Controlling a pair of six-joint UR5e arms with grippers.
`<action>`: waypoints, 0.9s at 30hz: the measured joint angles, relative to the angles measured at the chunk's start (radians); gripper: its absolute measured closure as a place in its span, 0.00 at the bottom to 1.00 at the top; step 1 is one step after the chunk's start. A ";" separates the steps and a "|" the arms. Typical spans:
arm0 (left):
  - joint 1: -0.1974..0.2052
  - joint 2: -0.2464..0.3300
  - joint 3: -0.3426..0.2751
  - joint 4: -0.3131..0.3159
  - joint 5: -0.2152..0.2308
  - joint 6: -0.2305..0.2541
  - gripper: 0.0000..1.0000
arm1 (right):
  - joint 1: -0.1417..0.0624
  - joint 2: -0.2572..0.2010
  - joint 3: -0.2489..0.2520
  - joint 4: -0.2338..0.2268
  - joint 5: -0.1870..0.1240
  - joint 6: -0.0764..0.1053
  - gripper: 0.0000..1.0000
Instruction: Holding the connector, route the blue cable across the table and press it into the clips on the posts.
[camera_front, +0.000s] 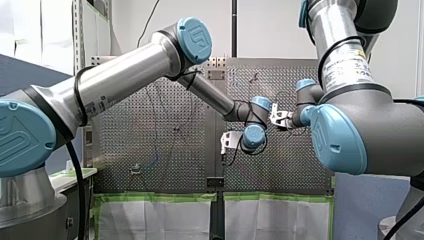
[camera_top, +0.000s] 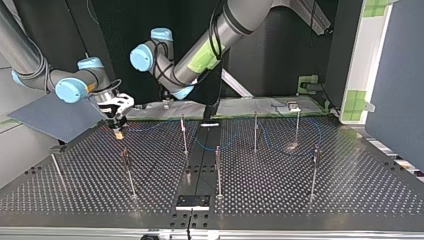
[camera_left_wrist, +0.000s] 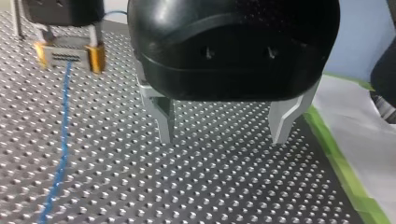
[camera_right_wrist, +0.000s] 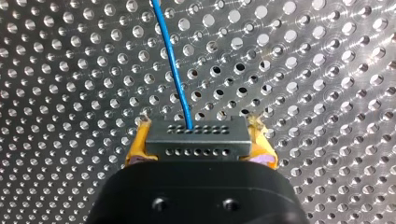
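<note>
Clamped between yellow pads (camera_right_wrist: 137, 144) of the right gripper (camera_right_wrist: 200, 135) sits the connector (camera_right_wrist: 196, 140), blue cable (camera_right_wrist: 173, 70) trailing ahead; the left gripper (camera_left_wrist: 223, 135) hangs spread, empty, beside. Slack could snag a post (camera_top: 184, 135) before it seats

clips (camera_top: 125, 156) too small, blue cable (camera_right_wrist: 175, 70) cut off

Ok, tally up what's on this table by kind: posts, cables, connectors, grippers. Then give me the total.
Posts: 7, as far as the top view shows
Blue cable: 1
Connector: 1
Grippers: 2, my left gripper and my right gripper
Total: 11
</note>
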 joint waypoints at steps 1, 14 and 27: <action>-0.003 0.002 0.001 0.003 -0.006 0.001 0.00 | 0.000 0.000 0.000 0.000 0.000 0.000 1.00; -0.021 0.007 0.074 0.078 -0.110 0.016 0.00 | 0.002 0.001 0.000 0.000 0.000 -0.002 1.00; 0.031 -0.031 0.139 0.115 -0.090 0.019 0.00 | 0.003 0.001 0.000 0.000 -0.001 -0.002 1.00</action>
